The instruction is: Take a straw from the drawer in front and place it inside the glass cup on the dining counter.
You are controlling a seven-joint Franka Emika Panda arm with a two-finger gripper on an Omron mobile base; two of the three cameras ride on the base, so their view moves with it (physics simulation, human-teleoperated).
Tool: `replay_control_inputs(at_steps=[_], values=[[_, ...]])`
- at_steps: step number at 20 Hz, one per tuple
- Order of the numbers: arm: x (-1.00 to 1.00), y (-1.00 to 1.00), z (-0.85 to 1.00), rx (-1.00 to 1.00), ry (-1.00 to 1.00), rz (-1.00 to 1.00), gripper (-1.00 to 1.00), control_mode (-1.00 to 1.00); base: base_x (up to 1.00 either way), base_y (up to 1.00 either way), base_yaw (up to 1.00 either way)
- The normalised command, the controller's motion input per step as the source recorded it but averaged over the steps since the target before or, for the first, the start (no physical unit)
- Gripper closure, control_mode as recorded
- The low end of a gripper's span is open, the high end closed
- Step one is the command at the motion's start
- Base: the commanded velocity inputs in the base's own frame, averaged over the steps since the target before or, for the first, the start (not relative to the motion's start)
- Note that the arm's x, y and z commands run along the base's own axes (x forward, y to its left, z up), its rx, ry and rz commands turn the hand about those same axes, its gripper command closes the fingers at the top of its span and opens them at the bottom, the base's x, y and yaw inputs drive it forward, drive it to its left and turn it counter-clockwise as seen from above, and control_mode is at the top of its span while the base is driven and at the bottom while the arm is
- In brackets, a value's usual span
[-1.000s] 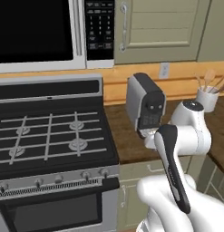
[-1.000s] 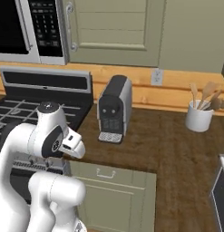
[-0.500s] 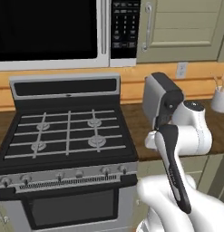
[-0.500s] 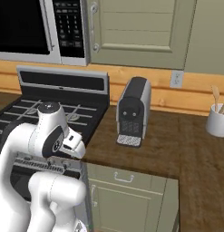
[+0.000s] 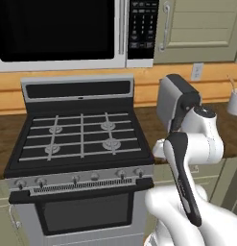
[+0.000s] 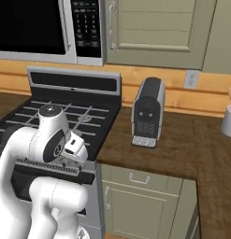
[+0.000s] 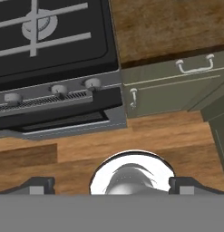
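Note:
The sage-green drawer [image 6: 144, 180] sits shut under the wooden worktop, right of the stove, its silver bar handle facing out. In the hand view the drawer [image 7: 177, 72] lies at the upper right, far from the fingers. My gripper [image 7: 113, 185] is open, its two dark fingertips [image 7: 41, 183] wide apart at the bottom, looking down on the wooden floor with nothing held. The arm is folded close to the base. The straw is hidden, and the glass cup and dining counter are out of view.
A black gas stove [image 5: 81, 139] with its knob row and oven door stands ahead, a microwave [image 5: 62, 29] above it. A dark coffee machine [image 6: 147, 112] and a white utensil holder [image 6: 227, 122] stand on the worktop. A taller green cabinet door [image 7: 168, 97] lies under the drawer.
The whole scene has slid to the right in both base views, so the camera has moved left; the stove now sits in the middle. The arm keeps its folded pose.

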Motion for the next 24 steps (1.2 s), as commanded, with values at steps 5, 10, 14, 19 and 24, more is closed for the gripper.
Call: replay_control_inputs(at_steps=[5,10,14,19,24], values=[[0.0,0.0,0.0,0.0,0.0,0.0,-1.0,1.0,-0.27,0.43,0.0],[0.0,0.0,0.0,0.0,0.0,0.0,-1.0,1.0,-0.09,0.48,0.0],[0.0,0.0,0.0,0.0,0.0,0.0,-1.0,1.0,-0.11,0.43,0.0],[0.0,0.0,0.0,0.0,0.0,0.0,-1.0,1.0,-0.2,0.34,-0.05],[0.0,0.0,0.0,0.0,0.0,0.0,-1.0,1.0,-0.26,0.21,-0.09]])
